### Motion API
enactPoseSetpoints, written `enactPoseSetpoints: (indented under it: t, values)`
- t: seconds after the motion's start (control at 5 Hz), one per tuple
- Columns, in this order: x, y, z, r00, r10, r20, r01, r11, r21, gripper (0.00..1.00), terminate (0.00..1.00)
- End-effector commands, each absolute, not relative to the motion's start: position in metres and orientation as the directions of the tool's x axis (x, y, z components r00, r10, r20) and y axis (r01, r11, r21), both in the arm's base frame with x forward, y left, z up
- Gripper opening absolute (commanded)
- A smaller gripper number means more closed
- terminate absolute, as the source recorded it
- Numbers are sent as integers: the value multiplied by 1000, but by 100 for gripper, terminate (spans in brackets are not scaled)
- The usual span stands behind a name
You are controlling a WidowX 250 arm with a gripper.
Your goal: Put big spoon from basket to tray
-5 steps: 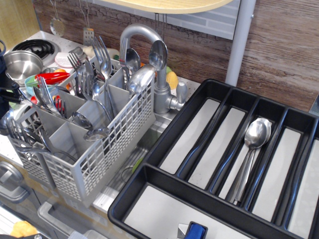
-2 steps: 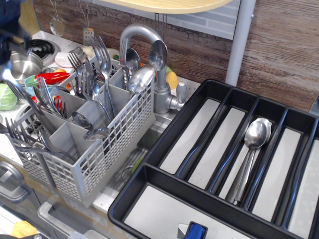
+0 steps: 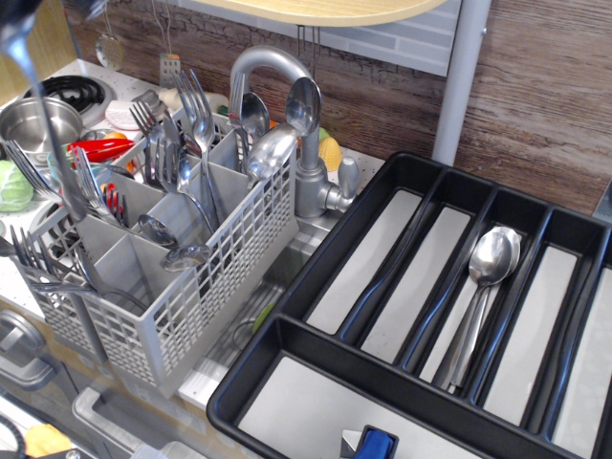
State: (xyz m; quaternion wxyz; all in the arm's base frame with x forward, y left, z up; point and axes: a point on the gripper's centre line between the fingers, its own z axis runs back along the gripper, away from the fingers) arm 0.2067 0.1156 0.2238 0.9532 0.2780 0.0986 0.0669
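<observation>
The big spoon (image 3: 45, 129) is a long slim steel utensil hanging slanted over the left end of the basket (image 3: 191, 296), its lower end lifted clear above the cutlery there. Its top runs up to the frame's top left corner, where a dark blurred part of my gripper (image 3: 17, 11) shows, shut on it. The light grey grid basket holds several forks and spoons in its compartments. The black tray (image 3: 316, 277) with pale grey slots lies at the right, well away from the gripper.
Stacked broad steel spoons (image 3: 486, 263) lie in one long slot of the tray. A steel faucet (image 3: 287, 86) stands behind the basket. A steel pot (image 3: 38, 120) and a stove sit at the far left. A small blue object (image 3: 376, 443) is in the crosswise slot.
The gripper has risen from the basket's left side to the top left corner, drawing the big spoon upward out of the basket.
</observation>
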Motion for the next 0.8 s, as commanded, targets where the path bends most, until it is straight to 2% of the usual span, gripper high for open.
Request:
enactPoseSetpoints:
  t: [0.0,0.2,0.4,0.6]
  values:
    - [234,57,226,940,309,-145,-215,866,452,0,0]
    - [249,27,204,930,342,-135,-275,892,360,0,0]
    - [270,-2,190,900,386,-204,-335,910,243,0,0]
    - [276,-23,156,904,359,-231,-317,927,201,0,0]
